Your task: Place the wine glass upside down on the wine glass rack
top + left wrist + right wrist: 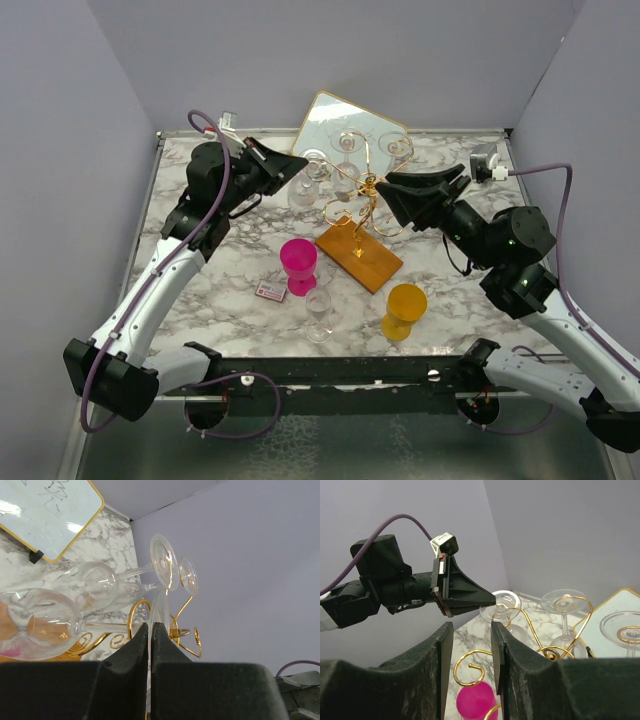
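My left gripper [296,166] is shut on the foot of a clear wine glass [303,190] and holds it upside down at the left of the gold wire rack [368,192], foot against a scrolled arm. In the left wrist view the jaws [150,626] pinch the thin foot [161,607]; the stem runs left to the bowl [40,622]. Two other glasses [87,582] hang upside down on the rack [186,630]. My right gripper [392,190] is open and empty at the rack's right side. Between its fingers [470,627] show a gold curl [473,651] and the held foot [501,605].
The rack's wooden base [362,256] lies mid-table. A pink glass [298,265], a small card [270,291], a clear glass [318,312] and an orange glass [405,310] stand in front. A gold-framed whiteboard [345,125] leans at the back wall.
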